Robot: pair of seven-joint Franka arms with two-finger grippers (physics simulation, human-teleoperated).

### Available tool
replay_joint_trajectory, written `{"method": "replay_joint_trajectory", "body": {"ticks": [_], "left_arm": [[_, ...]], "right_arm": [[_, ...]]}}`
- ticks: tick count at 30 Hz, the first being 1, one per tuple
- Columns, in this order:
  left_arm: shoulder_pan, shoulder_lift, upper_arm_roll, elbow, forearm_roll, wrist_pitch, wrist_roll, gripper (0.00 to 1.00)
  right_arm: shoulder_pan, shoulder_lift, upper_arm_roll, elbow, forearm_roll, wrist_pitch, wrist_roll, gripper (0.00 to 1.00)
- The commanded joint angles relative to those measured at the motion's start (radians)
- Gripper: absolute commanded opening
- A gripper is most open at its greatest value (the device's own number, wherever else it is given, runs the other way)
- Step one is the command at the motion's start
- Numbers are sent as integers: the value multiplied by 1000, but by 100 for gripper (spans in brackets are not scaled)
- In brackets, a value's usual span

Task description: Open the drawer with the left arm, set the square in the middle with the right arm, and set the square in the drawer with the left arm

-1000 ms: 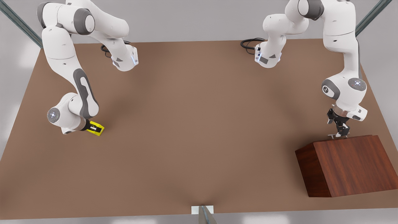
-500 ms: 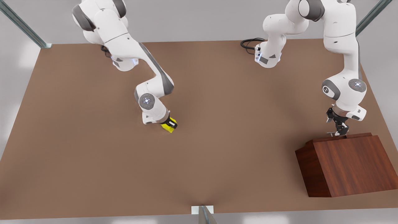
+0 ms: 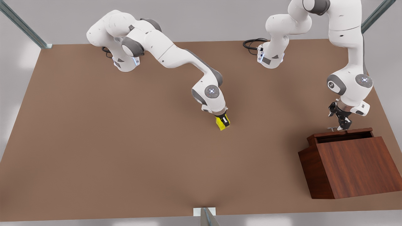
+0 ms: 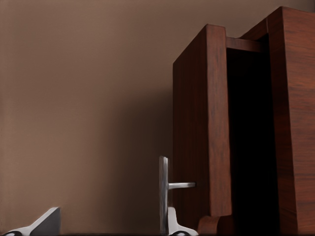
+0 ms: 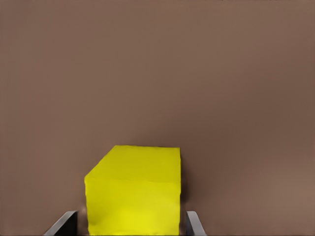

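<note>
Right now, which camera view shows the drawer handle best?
The left wrist view: the handle is close, a silver bar on the partly open drawer, with the left gripper at it. In the front view the handle is a tiny sliver beside that gripper. The right wrist view looks at the yellow cube.

White jointed arms [image 3: 176, 56], grey joint bands, black cables [image 3: 251, 44] at bases, glowing wrist discs
</note>
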Motion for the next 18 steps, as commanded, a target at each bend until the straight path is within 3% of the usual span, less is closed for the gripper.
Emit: {"method": "replay_joint_trajectory", "body": {"ticks": [1, 3, 4, 6, 8, 12, 13, 18], "left_arm": [[1, -2, 0, -3, 0, 0, 0, 100], [0, -21, 6, -24, 0, 0, 0, 100], [0, -35, 12, -37, 0, 0, 0, 100], [0, -59, 19, -46, 0, -8, 2, 100], [0, -76, 22, -47, 2, -34, 2, 100], [0, -91, 31, -63, 3, -40, 2, 100], [0, -93, 35, -74, 3, -38, 2, 100], [0, -140, 63, -112, 3, -57, 2, 100]], "right_arm": [[0, -3, -2, 0, 2, 0, 0, 100], [-32, -80, -3, -31, -2, -15, -17, 100], [-101, -215, -2, -161, 9, -20, -120, 100], [-253, -397, 0, -242, 6, -268, -490, 100], [-434, -617, 0, -459, 6, -316, -963, 100], [-758, -743, 3, -460, -29, -511, -1710, 100], [-787, -770, 6, -438, -171, -557, -1802, 100], [-870, -821, -5, -344, -204, -672, -1861, 100]]}}
